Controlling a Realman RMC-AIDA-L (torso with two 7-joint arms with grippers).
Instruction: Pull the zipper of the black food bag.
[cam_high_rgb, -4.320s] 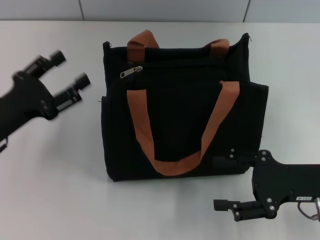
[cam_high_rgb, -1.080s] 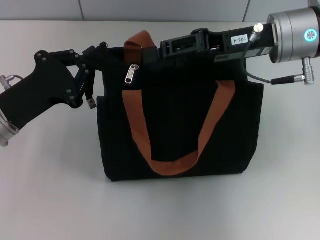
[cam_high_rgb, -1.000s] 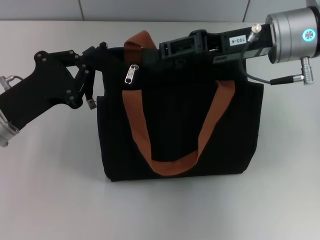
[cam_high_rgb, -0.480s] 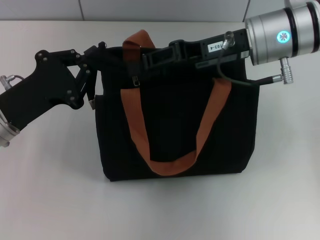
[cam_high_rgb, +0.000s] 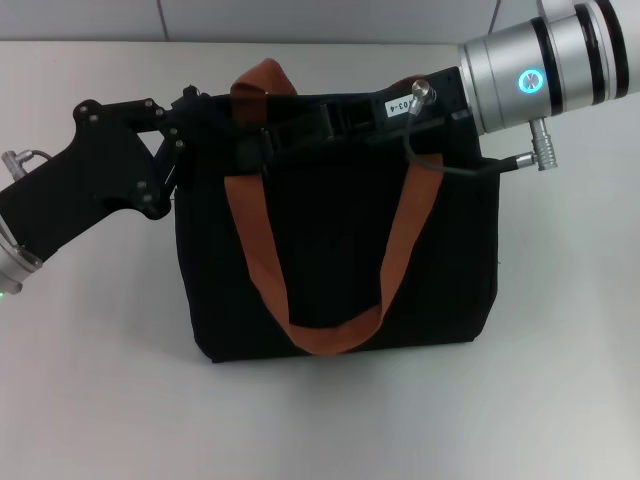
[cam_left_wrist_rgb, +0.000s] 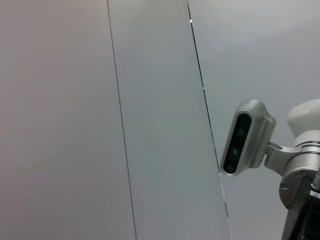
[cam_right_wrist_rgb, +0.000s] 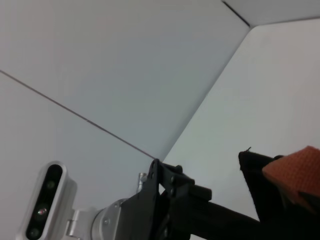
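The black food bag (cam_high_rgb: 335, 250) is braced at ten o'clock by the left end effector (cam_high_rgb: 180, 125), while the right end effector (cam_high_rgb: 262, 140) covers the zipper; neither grip can be told, so progress is unclear.

table: pale, plain surface (cam_high_rgb: 100, 380)
on it: the black food bag (cam_high_rgb: 340, 240), standing upright, handles uppermost
bag's place: between the left gripper (cam_high_rgb: 185, 120) and right gripper (cam_high_rgb: 262, 140), its top edge at both

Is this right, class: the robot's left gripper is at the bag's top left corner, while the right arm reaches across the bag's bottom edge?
Not quite. In the head view the right gripper reaches across the top edge of the black food bag, not the bottom. The left gripper is indeed at the top left corner.
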